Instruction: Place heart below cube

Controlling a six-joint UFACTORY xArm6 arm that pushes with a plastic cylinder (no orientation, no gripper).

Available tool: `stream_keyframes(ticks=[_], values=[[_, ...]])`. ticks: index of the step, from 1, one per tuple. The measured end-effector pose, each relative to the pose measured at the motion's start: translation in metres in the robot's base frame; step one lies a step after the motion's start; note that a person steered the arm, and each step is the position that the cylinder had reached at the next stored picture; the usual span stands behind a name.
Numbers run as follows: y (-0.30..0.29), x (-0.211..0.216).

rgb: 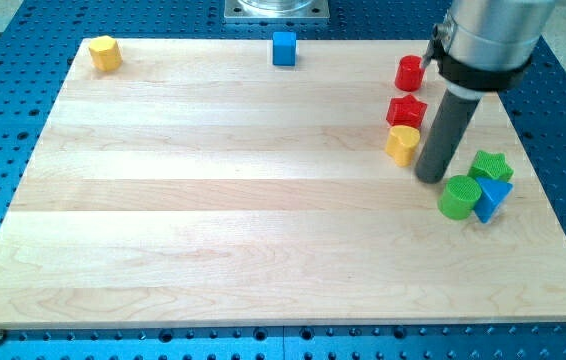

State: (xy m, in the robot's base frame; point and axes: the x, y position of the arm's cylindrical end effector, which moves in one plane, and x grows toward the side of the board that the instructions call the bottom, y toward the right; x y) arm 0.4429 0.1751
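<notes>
The yellow heart (401, 143) is seen near the worktop's (213, 220) right side, just below a red star (406, 111), with my tip (429, 177) just beside it (lower right). The blue cube (283, 47) is set well apart, at the top edge. No fingers are fitted.

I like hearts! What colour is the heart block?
Yellow: the heart, seen in the camera view, beside my tip.

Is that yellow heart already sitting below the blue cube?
No. The yellow heart lies far to the view's right beside my tip, while the blue cube sits at the top edge.
</notes>
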Motion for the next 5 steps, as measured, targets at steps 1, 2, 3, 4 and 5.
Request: stream_keyframes(ticks=[1, 2, 3, 4, 5], values=[[-0.037, -0.021], [-0.051, -0.021], [-0.057, 0.0], [-0.04, -0.003], [-0.039, -0.069]])
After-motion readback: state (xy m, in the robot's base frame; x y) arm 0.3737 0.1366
